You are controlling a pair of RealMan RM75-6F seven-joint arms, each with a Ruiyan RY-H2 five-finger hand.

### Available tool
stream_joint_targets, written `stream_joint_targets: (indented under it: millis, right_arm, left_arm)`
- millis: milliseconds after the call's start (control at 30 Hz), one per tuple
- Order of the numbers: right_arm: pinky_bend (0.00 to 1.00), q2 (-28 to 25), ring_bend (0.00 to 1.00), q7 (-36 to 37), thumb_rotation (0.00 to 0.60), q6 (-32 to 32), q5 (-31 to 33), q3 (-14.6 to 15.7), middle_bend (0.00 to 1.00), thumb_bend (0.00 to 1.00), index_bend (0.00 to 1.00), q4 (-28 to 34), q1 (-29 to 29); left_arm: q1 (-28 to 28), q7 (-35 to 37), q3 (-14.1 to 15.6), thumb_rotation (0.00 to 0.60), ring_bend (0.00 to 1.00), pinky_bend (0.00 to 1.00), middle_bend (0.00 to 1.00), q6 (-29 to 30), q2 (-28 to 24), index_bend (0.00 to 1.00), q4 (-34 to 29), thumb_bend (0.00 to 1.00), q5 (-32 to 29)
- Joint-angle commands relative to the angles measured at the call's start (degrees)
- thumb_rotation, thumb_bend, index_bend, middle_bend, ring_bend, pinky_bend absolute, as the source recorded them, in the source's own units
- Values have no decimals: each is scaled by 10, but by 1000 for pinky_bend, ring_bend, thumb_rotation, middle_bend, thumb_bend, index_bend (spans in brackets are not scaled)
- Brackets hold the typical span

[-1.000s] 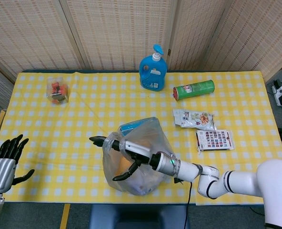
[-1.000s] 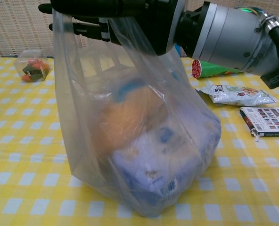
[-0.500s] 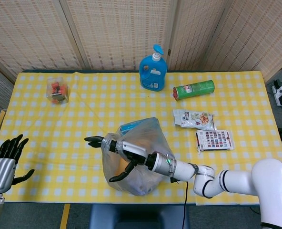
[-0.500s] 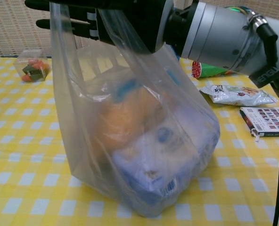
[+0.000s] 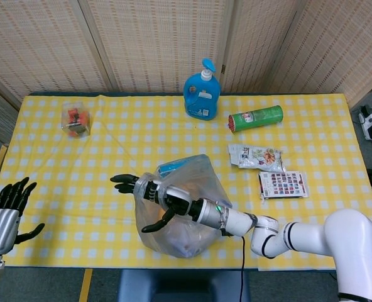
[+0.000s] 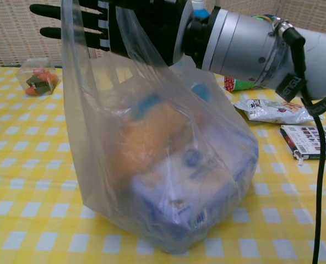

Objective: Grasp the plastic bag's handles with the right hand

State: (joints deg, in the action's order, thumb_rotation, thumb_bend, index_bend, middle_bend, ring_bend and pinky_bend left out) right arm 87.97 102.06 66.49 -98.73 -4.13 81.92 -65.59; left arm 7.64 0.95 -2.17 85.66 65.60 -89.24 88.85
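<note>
Your one plastic bag (image 5: pixel 185 207) stands upright, long axis vertical, mouth up. Your right hand (image 5: pixel 149 194), fingers spread, has the handles (image 6: pixel 91 33) draped over it, ungripped.

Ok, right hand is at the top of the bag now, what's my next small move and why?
Probably curl the fingers closed. The right hand sits at the top of the plastic bag, with the film draped over it in the chest view, but its fingers are straight and spread, so the handles are not yet gripped. The left hand is idle.
</note>
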Motion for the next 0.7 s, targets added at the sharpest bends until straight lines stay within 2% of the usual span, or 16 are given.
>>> stream_joint_targets:
  millis: [33, 167, 233, 300, 400, 467, 600, 700]
  right_arm:
    - [0, 1, 22, 16, 600, 0, 1, -3, 0, 204, 0, -3, -4]
    - [0, 1, 49, 54, 600, 8, 2, -5, 4, 205, 0, -4, -4]
    - [3, 5, 81, 75, 600, 14, 15, -11, 38, 205, 2, -4, 0]
    - [71, 7, 134, 83, 600, 15, 25, -16, 110, 205, 43, -3, 3]
    - [287, 11, 261, 91, 600, 12, 49, -28, 275, 205, 225, 6, 9]
    - [374, 13, 325, 92, 600, 5, 65, -37, 357, 206, 326, 12, 12]
    - [497, 15, 432, 96, 600, -12, 83, -49, 492, 207, 491, 18, 12]
    - [552, 19, 484, 94, 600, -17, 90, -57, 570, 207, 571, 21, 15]
  left_arm:
    - [0, 0, 0, 600, 35, 0, 0, 0, 0, 0, 1, 220, 0]
    - [0, 2, -1, 600, 36, 0, 0, 0, 0, 0, 0, 220, -2]
    - [-1, 2, -1, 600, 36, 0, 0, 1, -1, 0, -1, 220, -1]
    - [-1, 3, 0, 600, 36, 0, 0, 3, -1, 0, -1, 220, 1]
    - [-2, 3, 1, 600, 36, 0, 0, 5, -1, 0, -1, 221, 3]
    - [-3, 3, 1, 600, 35, 0, 0, 6, -1, 0, -1, 220, 4]
    - [-3, 4, 2, 600, 36, 0, 0, 8, -2, 0, -2, 220, 6]
    - [-4, 4, 2, 600, 36, 0, 0, 10, -3, 0, -3, 221, 7]
